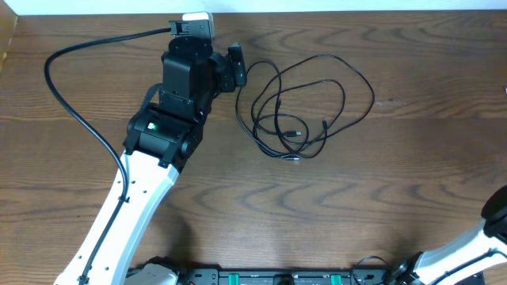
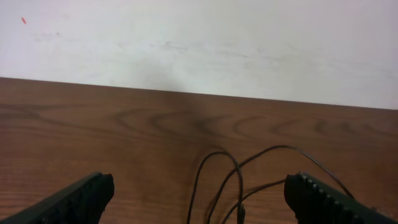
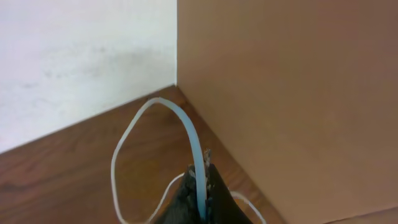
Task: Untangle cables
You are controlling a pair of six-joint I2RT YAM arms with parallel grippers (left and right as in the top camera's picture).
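1. Clearly the black cables (image 1: 305, 107) are not untangled yet. They lie on the table (image 1: 412, 182) at about 1 o'clock of its centre, as overlapping loops with small plug ends tucked toward the heap's 6 o'clock side (I cannot count the separate cords).
2. The white cable (image 3: 186, 130) is away from that heap. It is missing from the overhead view and shows only at the right wrist, arcing up in a loop toward 12 o'clock. My reading is that this cord is already pulled free, or close to it, and the black loops are the work left.
3. The right gripper (image 3: 200, 190) has its jaws pressed together on the white cable, with the cord pinched between them.
4. The left gripper (image 2: 199, 202) holds nothing and its fingers (image 2: 68, 199) are spread wide. From overhead it sits at 9 o'clock of the black heap, facing the table's back edge.
5. Only the overhead view shows the whole tangle, but it catches just a stretch of the right arm (image 1: 475, 245) at 5 o'clock and not its gripper.
6. Only the right wrist view shows the pinch on the white cord, along with a brown panel (image 3: 298, 93) at 3 o'clock.
7. The left wrist view shows the nearest black loops lying between the spread fingers (the overhead does not show this).
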